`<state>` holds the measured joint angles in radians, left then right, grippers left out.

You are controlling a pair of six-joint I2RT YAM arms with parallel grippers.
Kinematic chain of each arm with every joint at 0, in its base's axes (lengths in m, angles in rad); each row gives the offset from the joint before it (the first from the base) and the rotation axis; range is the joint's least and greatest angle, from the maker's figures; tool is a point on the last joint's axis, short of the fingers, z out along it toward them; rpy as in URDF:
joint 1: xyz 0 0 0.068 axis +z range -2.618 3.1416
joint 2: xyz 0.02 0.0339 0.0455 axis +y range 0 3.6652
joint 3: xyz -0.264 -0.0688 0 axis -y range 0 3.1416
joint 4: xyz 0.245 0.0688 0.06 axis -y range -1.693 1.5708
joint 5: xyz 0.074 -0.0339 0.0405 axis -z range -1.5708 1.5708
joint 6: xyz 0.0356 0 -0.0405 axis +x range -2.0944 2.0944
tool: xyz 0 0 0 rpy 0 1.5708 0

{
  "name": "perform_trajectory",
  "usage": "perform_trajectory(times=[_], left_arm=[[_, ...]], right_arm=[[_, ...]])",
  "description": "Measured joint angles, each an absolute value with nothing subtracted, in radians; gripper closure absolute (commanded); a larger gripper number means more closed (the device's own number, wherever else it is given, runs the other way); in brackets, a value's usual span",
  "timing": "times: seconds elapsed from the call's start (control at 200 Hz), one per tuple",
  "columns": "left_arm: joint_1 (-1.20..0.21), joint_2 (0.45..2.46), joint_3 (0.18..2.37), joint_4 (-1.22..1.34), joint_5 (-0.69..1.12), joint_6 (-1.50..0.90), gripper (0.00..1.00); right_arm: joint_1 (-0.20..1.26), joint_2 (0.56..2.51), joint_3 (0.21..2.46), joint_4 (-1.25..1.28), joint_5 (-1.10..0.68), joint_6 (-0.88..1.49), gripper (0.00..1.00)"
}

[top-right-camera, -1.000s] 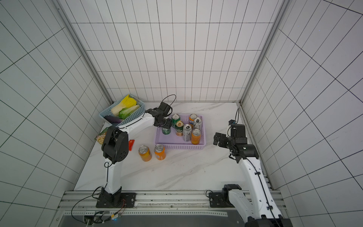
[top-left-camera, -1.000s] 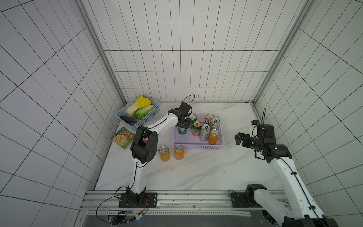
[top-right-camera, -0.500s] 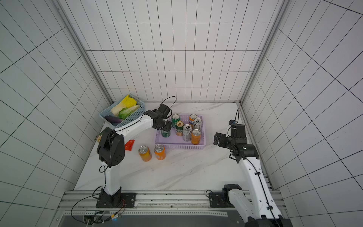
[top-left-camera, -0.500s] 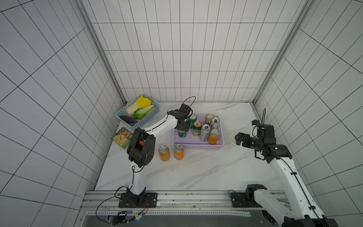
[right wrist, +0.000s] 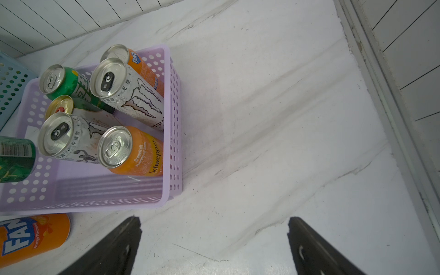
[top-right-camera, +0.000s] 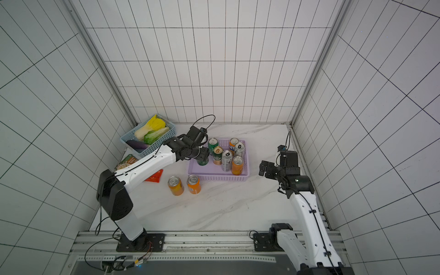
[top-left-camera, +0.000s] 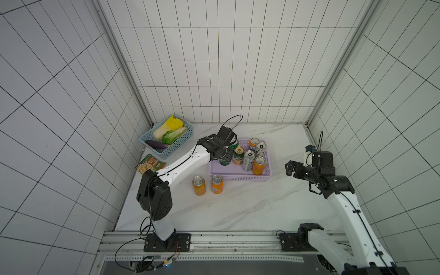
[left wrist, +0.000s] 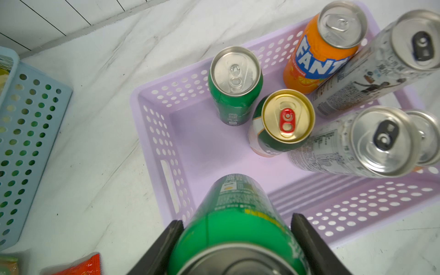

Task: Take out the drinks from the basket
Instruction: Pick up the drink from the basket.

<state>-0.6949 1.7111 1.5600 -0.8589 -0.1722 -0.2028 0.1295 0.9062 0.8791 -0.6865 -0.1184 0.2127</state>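
Left pincer [top-left-camera: 223,155] clamped on green can [left wrist: 235,204] at the left end of the lilac basket [left wrist: 166,147]. Lift straight up to clear the rim, keep it upright, and set it on the surface [right wrist: 262,119] by the orange cans [top-left-camera: 199,186]. Right pincer [right wrist: 214,223] is wide open and empty.

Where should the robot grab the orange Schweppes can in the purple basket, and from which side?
Grip the Schweppes can high on its body, which stands above the purple basket wall. Probably come down from the robot's right with the open right gripper: the can is upright, and a tall silver can crowds its left.
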Motion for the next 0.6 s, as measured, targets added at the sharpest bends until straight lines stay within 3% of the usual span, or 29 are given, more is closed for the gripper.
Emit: perform_trajectory(times=[0.6], left_arm=[[-0.939,1.489,1.446,-0.894,-0.229,-0.236,0.43]], right_arm=[[0.130,0.903,0.879,-0.686,-0.119,0.213,0.01]])
